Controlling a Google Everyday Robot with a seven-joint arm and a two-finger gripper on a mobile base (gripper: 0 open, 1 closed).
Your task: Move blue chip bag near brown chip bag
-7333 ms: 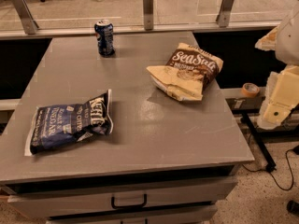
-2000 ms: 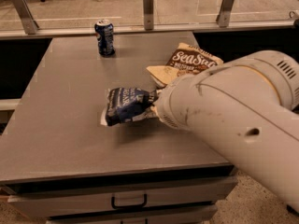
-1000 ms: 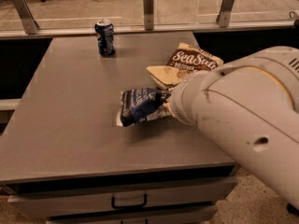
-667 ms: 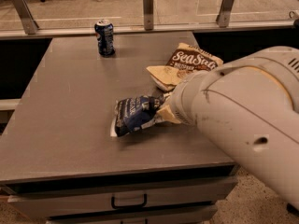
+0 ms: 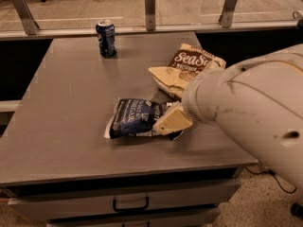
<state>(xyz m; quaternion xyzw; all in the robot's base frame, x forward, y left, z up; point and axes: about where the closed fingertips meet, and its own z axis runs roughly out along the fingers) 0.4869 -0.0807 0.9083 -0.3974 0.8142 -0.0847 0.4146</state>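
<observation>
The blue chip bag [image 5: 134,117] lies flat on the grey table [image 5: 66,103], just in front and to the left of the brown chip bag [image 5: 186,68], with a small gap between them. My gripper [image 5: 169,121] sits at the blue bag's right end, wide open. One cream finger [image 5: 173,118] lies over the bag. My large white arm [image 5: 251,108] reaches in from the right and covers the brown bag's right side.
A blue soda can [image 5: 106,38] stands upright at the table's back left. A rail with metal posts [image 5: 150,7] runs behind the table. A drawer with a dark handle [image 5: 130,205] is under the front edge.
My gripper has carried the blue bag from the table's front left to beside the brown bag. In the last second it lowered the bag onto the table.
</observation>
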